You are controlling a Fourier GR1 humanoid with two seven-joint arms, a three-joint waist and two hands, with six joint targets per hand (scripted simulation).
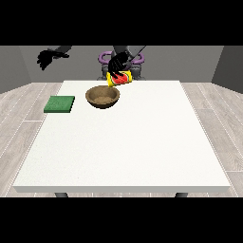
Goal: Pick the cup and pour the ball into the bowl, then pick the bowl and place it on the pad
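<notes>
**Room to move over the table**

We see the white table bare across its near and right-hand parts, so passage there is open; the obstacles crowd the far left; a brown bowl stands near the far edge, with a green pad close beside it at the left edge, and only a narrow gap of tabletop between them; just above the bowl's far right rim the hand at the view's right holds a tilted red and yellow cup, blocking approach from that side; the hand at the view's left hangs high beyond the table's corner, above the pad's side.
</notes>
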